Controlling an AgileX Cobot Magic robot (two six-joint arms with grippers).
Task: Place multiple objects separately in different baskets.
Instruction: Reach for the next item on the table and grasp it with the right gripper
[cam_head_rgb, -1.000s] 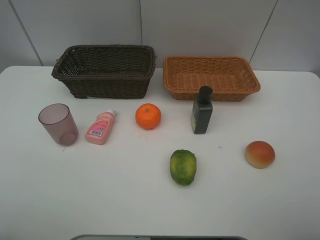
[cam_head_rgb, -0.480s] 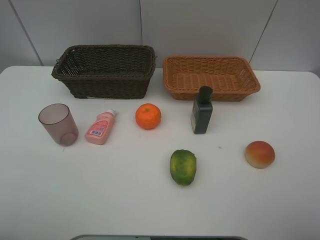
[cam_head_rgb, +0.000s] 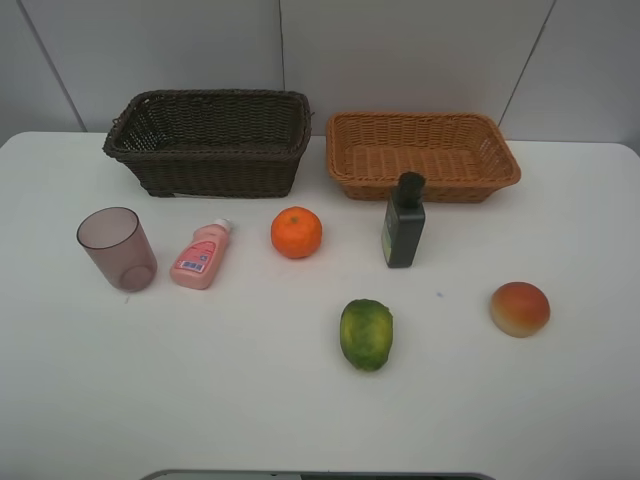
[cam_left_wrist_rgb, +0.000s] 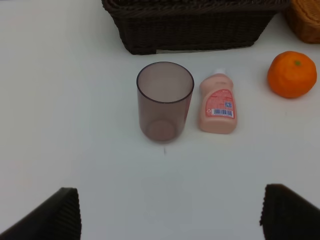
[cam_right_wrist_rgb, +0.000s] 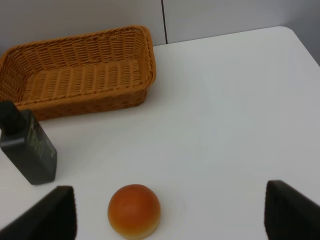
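Six objects lie out on the white surface (cam_head_rgb: 200, 400), none of them in either basket. Along the back stand the dark brown basket (cam_head_rgb: 210, 170) and, just beside it, the shallower tan basket (cam_head_rgb: 425, 187), with nothing in them that I can see. In front of the brown one are the mauve cup (cam_head_rgb: 117, 248), upright, the pink bottle (cam_head_rgb: 202, 256) lying flat just beside it, and the orange (cam_head_rgb: 296, 232). The dark green bottle (cam_head_rgb: 404, 221) stands before the tan basket. The green-yellow fruit (cam_head_rgb: 366, 334) and the red-yellow fruit (cam_head_rgb: 519, 308) sit nearer the front.

The left gripper (cam_left_wrist_rgb: 170, 215) hangs back from the cup, its jaws spread wide on nothing. The right gripper (cam_right_wrist_rgb: 169, 212) hovers near the red-yellow fruit, jaws likewise apart and empty.

I'd guess the cup is light, thin and slick, best pinched gently across its wall at the rim. The round fruits may roll, so take them across the middle. The upright bottle could topple, so grip its body low.
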